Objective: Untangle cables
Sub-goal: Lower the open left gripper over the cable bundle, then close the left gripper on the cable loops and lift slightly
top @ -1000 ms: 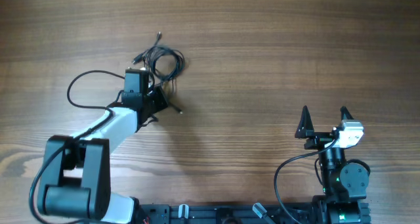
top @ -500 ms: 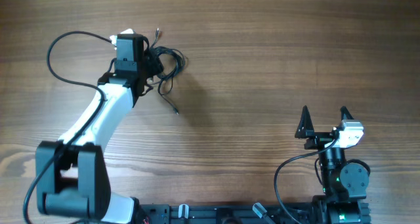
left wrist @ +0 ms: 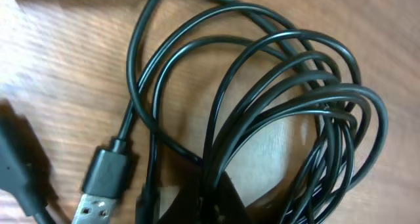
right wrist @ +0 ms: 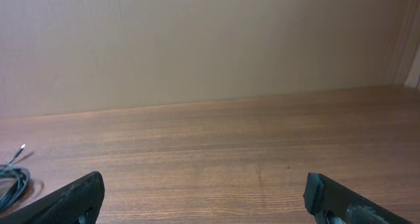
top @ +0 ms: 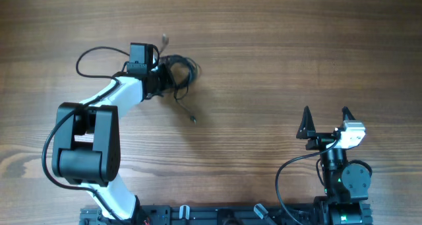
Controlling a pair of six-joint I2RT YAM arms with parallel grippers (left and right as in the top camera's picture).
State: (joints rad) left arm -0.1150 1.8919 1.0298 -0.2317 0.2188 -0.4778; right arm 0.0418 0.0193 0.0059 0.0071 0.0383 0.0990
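Table (top: 277,47), wood grain, seen from above

- Cables (top: 179,72): thin black cords in one loose coil, upper left of centre. One tail runs down and right from the coil to a small plug (top: 193,119) lying apart on the wood. Another short end sticks up above the coil (top: 163,37).
- Left gripper (top: 163,80): reaches in from the left, its tip right at the coil's left edge. The wrist view is very close: several loops overlap and cross, and a USB plug (left wrist: 98,184) lies flat at lower left. Dark, blurred finger shapes sit at the bottom edge with strands passing over them. The jaws are shut; cannot tell whether they are pinching a strand.
- Right gripper (top: 326,114): low on the right, well apart from the coil. Its jaws are spread wide, with both fingers (right wrist: 75,198) at the bottom corners of its own view and bare wood between them. The cables show only as a small dark curl at that view's far left edge (right wrist: 13,175)
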